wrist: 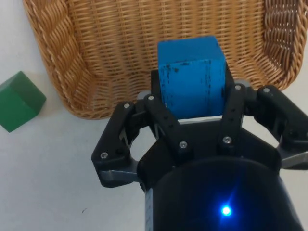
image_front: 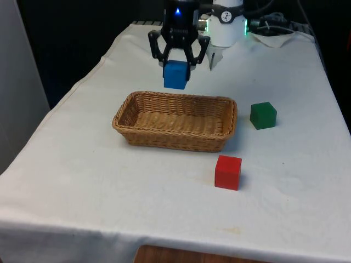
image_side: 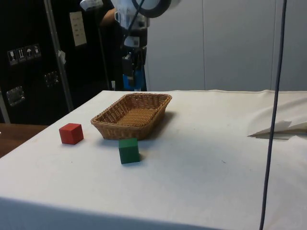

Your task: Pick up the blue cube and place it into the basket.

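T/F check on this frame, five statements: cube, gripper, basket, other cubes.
1. The gripper holds the blue cube. True.
2. The blue cube lies in the basket. False: it hangs in the air, above the basket's far side.
3. The basket has nothing in it. True.
4. The red cube touches the basket. False: it sits apart on the cloth.
5. The green cube is outside the basket. True.
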### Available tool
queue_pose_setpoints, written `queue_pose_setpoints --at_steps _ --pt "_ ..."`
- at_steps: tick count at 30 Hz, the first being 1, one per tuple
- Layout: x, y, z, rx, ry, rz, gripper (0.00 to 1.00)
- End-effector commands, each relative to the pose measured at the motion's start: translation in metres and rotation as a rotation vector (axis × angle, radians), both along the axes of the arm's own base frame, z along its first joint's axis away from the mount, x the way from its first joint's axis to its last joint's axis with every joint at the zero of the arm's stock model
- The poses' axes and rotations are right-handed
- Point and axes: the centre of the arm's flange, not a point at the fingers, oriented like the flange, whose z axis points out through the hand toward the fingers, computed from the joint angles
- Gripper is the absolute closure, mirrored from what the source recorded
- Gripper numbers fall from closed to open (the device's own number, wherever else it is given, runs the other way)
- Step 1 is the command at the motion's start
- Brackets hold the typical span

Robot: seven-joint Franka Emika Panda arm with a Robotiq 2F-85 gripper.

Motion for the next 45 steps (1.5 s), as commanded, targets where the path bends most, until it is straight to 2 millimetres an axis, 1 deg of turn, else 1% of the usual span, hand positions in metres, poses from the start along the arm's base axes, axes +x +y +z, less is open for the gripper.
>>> queue_pose_setpoints --at_steps 1,8,9,15,18,23,35,36,40,45 --pt "0.000 0.000 0.000 0.000 0.000 0.000 1.00" --pt "0.003 -0.001 -0.020 -0.003 -0.001 0.014 1.00" --pt "0.002 0.000 -0.017 -0.005 0.002 0.010 1.00" --pt "0.007 -0.008 -0.031 -0.010 0.003 0.015 1.00" --pt "0.007 -0.010 -0.033 -0.017 0.010 0.012 1.00" --pt "0.011 -0.014 -0.043 -0.017 0.005 0.018 1.00" --pt "0.012 -0.012 -0.065 -0.020 -0.014 0.026 1.00" --pt "0.012 -0.014 -0.063 -0.030 -0.003 0.023 1.00" --pt "0.012 -0.011 -0.074 -0.015 -0.018 0.025 1.00" --pt "0.012 -0.011 -0.080 -0.012 -0.021 0.022 1.00"
